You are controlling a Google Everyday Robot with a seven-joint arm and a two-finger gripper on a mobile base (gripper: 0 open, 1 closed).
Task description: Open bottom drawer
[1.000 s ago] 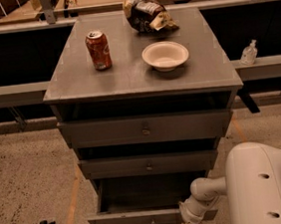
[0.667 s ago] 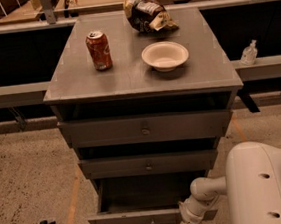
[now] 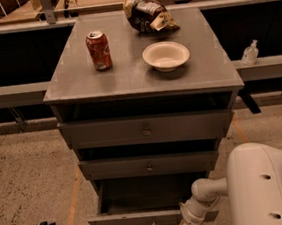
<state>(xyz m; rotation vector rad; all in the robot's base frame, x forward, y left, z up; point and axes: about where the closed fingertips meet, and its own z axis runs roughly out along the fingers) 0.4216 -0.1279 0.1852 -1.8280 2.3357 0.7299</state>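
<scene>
Nothing visible but the gripper's fingers has shifted since the earlier frames: arm, drawers and worktop objects hold the same positions. Bottom drawer [image 3: 142,218], lowest of three grey fronts in the cabinet, stands pulled well forward of the middle drawer [image 3: 149,165] and top drawer [image 3: 145,130], its dark interior exposed from above. Gripper [image 3: 186,224], at the end of the white arm [image 3: 205,192], sits against the right part of the bottom drawer's front, low in the view and right of centre; whether it is closed on anything cannot be told. Worktop [image 3: 127,80] carries a red soda can [image 3: 98,50], a pale bowl [image 3: 165,55] and a crumpled snack bag [image 3: 146,14], all upright or resting apart from one another. Judged from this state, the opening is largely accomplished. Any remaining pull is best made straight outward along the drawer's travel, slowly and without sideways load, since an off-centre contact tends to skew a drawer and bind it; a gentle stroke also avoids rocking the cabinet and toppling the can.
</scene>
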